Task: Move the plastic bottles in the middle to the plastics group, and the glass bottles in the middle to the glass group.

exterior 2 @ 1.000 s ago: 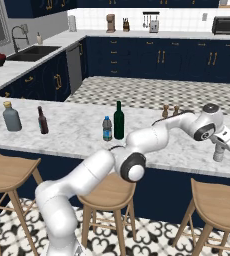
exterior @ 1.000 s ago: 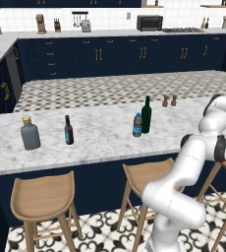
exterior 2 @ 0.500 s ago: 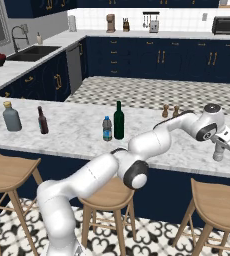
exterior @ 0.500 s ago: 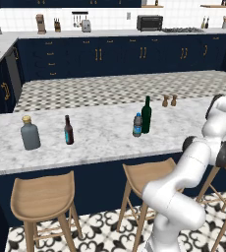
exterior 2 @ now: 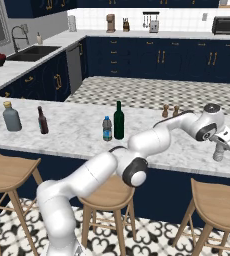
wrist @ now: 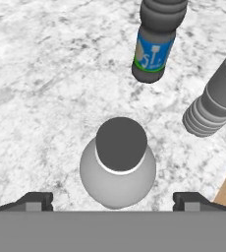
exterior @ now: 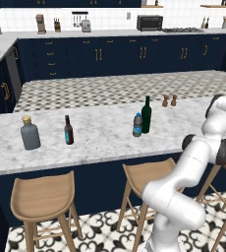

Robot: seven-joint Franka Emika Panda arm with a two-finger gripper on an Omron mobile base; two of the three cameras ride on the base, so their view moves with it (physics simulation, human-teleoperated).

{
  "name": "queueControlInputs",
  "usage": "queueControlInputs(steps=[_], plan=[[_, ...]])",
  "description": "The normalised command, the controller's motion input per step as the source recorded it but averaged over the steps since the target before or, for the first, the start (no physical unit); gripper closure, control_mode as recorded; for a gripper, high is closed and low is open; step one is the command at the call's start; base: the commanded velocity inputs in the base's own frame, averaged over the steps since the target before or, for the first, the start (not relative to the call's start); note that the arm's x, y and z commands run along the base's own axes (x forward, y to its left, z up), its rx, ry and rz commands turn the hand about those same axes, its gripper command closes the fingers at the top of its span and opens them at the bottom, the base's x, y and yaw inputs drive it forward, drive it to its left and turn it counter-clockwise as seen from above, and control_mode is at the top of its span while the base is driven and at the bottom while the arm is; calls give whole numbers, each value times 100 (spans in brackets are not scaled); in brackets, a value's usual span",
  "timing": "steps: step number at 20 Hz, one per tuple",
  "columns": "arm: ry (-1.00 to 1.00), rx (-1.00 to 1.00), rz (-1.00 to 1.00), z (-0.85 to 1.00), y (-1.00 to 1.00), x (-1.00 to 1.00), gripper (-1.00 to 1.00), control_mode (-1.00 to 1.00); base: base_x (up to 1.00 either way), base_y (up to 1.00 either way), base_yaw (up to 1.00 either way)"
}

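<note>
on the counter (exterior: 100,135), a water bottle (exterior: 137,125) stands at the wine bottle's (exterior: 146,115) eight o'clock, two shakers (exterior: 169,101) at its two o'clock.

navy cabinets (exterior: 100,54) w/ brass handles, marble island counter (exterior: 100,135), wood stools (exterior: 43,199), patterned tile floor (exterior: 100,231).

Base views flank arm, share counter (exterior: 100,133); hand view close, downward.
</note>
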Motion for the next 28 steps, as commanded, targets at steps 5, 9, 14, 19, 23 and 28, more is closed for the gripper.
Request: queueControlInputs(steps=[5,9,14,19,23,28], plan=[[0,0,0,2,0,-2,-100,-100,0,0,0],[-2,0,0,11,13,-38,-100,-100,0,0,0],[-4,-3,0,22,33,-40,-100,-100,0,0,0],[-2,-4,0,10,46,-59,-100,-100,0,0,0],[0,-4,0,0,54,-86,-100,-100,0,0,0],[-3,-6,0,0,90,-58,-100,-100,0,0,0]])
